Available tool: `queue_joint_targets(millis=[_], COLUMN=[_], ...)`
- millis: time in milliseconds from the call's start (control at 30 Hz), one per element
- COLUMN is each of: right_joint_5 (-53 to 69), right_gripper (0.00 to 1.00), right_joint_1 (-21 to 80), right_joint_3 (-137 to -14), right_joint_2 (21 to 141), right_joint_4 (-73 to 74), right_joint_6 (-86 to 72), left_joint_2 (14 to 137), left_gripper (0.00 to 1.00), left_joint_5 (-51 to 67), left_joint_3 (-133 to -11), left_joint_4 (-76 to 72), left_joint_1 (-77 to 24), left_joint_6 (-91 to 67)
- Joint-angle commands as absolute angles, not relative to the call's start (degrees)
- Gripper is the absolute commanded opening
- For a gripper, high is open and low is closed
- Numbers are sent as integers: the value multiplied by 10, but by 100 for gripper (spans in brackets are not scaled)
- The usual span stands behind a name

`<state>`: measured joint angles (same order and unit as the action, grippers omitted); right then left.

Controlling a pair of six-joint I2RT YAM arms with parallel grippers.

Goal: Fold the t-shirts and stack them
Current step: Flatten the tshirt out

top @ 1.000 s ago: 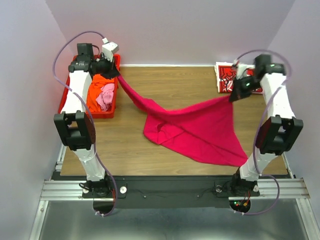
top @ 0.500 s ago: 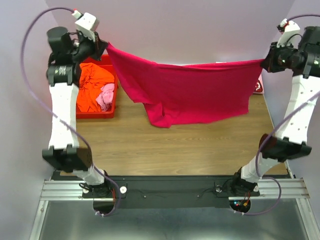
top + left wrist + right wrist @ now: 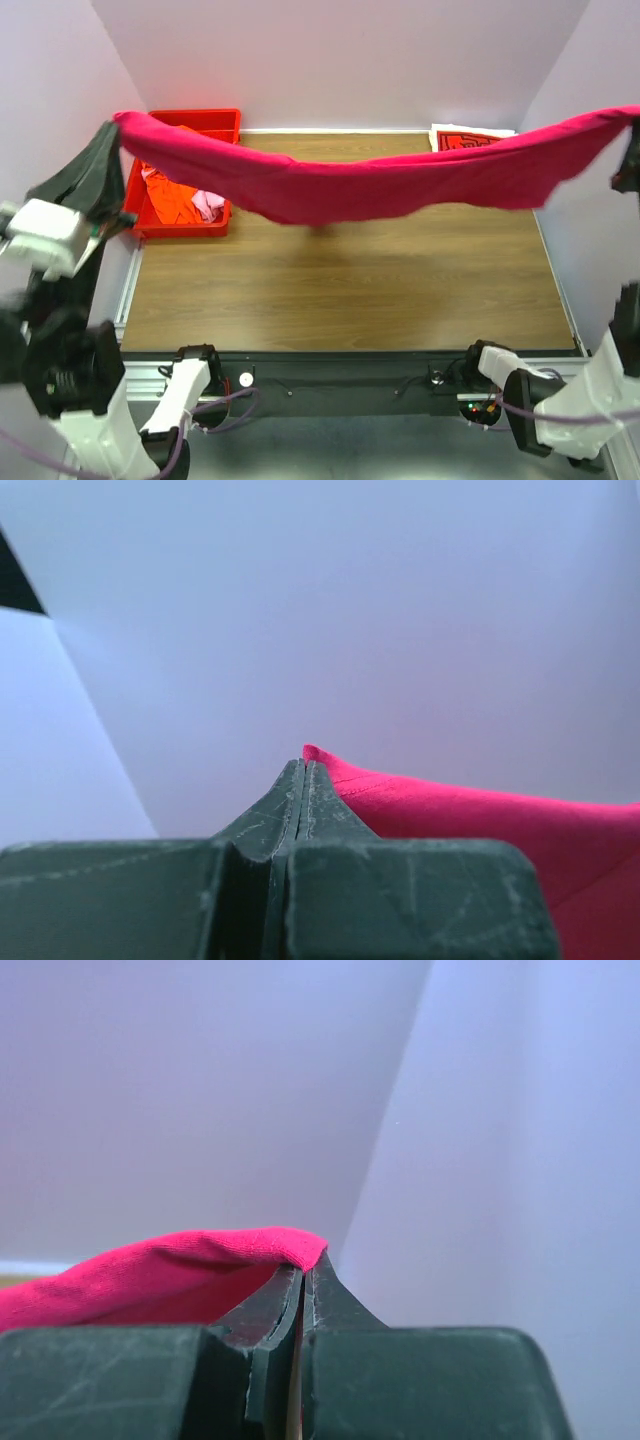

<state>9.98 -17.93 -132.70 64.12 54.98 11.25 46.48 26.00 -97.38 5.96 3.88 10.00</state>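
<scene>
Magenta shirt (image 3: 380, 185); red bin (image 3: 190, 116); red-white printed shirt (image 3: 465, 140).

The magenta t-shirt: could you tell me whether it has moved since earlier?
Yes: the magenta t-shirt has risen off the wooden table, now stretched above it.

The top camera looks down on the table (image 3: 340, 290) from high at its near edge; both close-up wrist cameras face the walls (image 3: 340, 60), sharing the magenta shirt (image 3: 350, 185).

Both arms high, wide apart; left claw (image 3: 303, 768), right claw (image 3: 305, 1272) clamped closed
</scene>
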Motion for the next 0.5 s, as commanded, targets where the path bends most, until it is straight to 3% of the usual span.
queue_joint_targets(millis=[0, 267, 467], right_joint_5=[9, -9, 102], right_gripper=[1, 0, 1], right_joint_1=[-182, -182, -182], right_joint_3=[-1363, -1336, -1159], right_joint_2=[636, 621, 614], right_joint_4=[470, 423, 422], right_joint_6=[129, 181, 181], left_joint_2=[441, 478, 526], left_gripper=[0, 0, 0], left_joint_5=[186, 123, 217], left_joint_3=[-1004, -1080, -1022], left_joint_4=[30, 60, 71], left_joint_1=[42, 42, 42], left_joint_6=[107, 153, 156])
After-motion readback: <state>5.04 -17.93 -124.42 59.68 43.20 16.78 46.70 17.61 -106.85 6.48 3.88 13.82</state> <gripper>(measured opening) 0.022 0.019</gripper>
